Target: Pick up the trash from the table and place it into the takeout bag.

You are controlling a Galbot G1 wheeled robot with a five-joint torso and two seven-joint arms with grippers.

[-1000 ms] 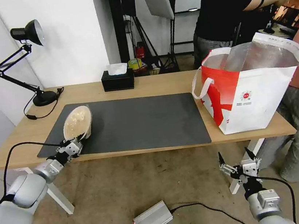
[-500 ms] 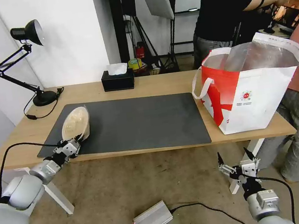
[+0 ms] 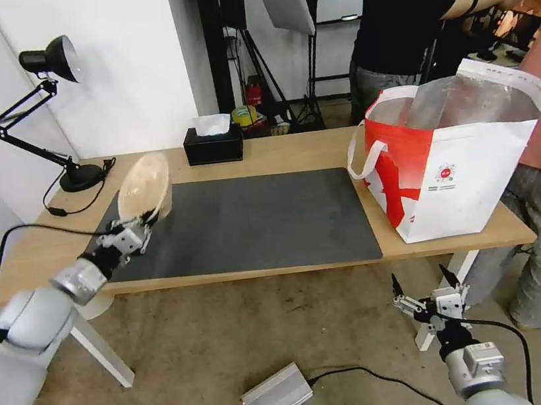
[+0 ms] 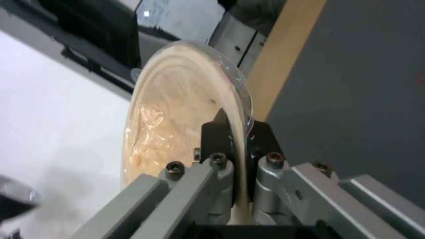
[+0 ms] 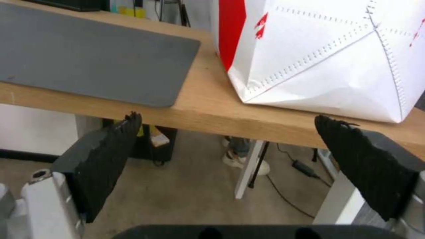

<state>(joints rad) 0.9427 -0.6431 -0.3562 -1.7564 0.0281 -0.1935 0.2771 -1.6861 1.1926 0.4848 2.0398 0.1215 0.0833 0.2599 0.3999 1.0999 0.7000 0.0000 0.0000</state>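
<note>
Gripping the rim of the beige pulp bowl (image 3: 143,187), the left gripper (image 3: 142,221) is clamped tight, one finger inside the bowl and one outside, which is seen close up in the left wrist view (image 4: 239,132). The bowl (image 4: 186,116) is held tipped up on edge, lifted clear of the dark grey mat (image 3: 246,222) over the mat's left end. A clear film or lid is seen across its mouth. The table (image 3: 290,150) is topped at its right end by the takeout bag (image 3: 458,164), standing open with the foil lining showing, well apart from the bowl. The right gripper (image 3: 421,285) is parked low, below the table's front edge near the bag, with its jaws spread wide (image 5: 230,146)
</note>
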